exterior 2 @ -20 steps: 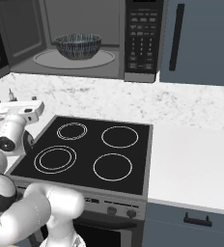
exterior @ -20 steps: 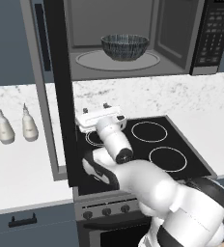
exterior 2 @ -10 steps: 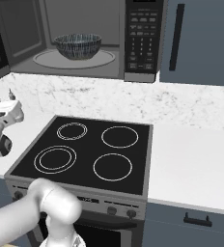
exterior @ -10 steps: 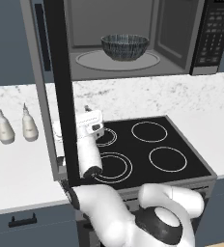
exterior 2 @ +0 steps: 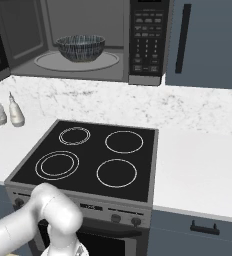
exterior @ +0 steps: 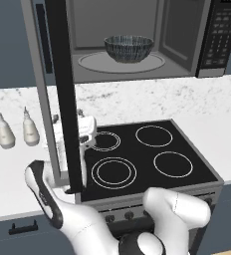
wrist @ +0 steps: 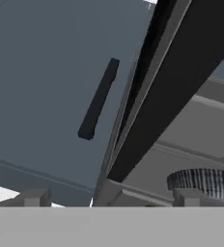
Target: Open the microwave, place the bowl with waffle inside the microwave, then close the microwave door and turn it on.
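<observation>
The microwave (exterior: pixel 187 40) stands open above the counter, its keypad (exterior 2: pixel 147 42) at the right. The blue-grey streaked bowl (exterior: pixel 128 48) sits on the turntable inside and also shows from the right base (exterior 2: pixel 80 47) and at the hand view's lower right (wrist: pixel 205 182). The waffle is hidden inside the bowl. The microwave door (exterior: pixel 62 99) is swung out toward the camera and seen edge-on; its black edge (wrist: pixel 181 82) crosses the hand view. My gripper (exterior: pixel 67 117) is open at the door's lower part, with a fingertip on each side of that edge (wrist: pixel 111 197).
Two pale bottles (exterior: pixel 5 132) (exterior: pixel 30 127) stand on the marble counter left of the door. The black four-ring stovetop (exterior: pixel 147 149) lies below the microwave. A dark blue cabinet door with a bar handle (wrist: pixel 46 72) is behind the microwave door; another cabinet (exterior 2: pixel 208 40) is right of the microwave.
The hand has slid left from over the stove's left rings to the door's lower edge, and the elbow has swung down and left. The jaws stayed open; bowl and door are unmoved.
</observation>
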You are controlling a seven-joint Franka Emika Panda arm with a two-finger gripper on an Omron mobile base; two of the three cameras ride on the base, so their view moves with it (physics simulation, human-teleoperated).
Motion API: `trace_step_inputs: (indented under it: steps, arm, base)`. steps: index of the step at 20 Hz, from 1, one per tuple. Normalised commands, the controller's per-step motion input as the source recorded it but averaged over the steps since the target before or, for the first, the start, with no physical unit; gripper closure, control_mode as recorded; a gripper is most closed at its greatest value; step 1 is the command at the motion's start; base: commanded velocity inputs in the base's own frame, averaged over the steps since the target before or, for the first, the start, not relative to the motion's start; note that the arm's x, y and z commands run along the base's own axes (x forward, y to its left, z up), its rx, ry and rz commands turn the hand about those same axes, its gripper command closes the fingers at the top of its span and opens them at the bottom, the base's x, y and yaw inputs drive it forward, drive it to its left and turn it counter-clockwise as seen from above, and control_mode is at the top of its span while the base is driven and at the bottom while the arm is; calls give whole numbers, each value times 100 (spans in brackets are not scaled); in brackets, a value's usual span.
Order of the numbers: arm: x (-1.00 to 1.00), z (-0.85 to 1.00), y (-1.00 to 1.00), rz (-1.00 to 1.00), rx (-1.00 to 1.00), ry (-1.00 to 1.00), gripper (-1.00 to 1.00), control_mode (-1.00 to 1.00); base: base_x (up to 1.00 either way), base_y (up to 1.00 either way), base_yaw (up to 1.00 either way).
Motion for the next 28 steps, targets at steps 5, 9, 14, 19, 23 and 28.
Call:
trace_step_inputs:
  steps: [5,9,14,19,23,28]
  arm:
    - [-48,30,46,-22,-12,-12,-100,-100]
    - [-40,54,28,-20,-8,-10,-100,-100]
    - [-32,24,20,-19,-7,-16,-100,-100]
    - [-24,0,58,-5,-2,-22,-100,-100]
    - [-4,0,76,0,0,-13,-100,-100]
    - [0,-7,73,0,0,-4,-100,-100]
  base:
    - [0,0,0]
    - [0,0,0]
    - [0,0,0]
    - [0,0,0]
    - [0,0,0]
    - [0,0,0]
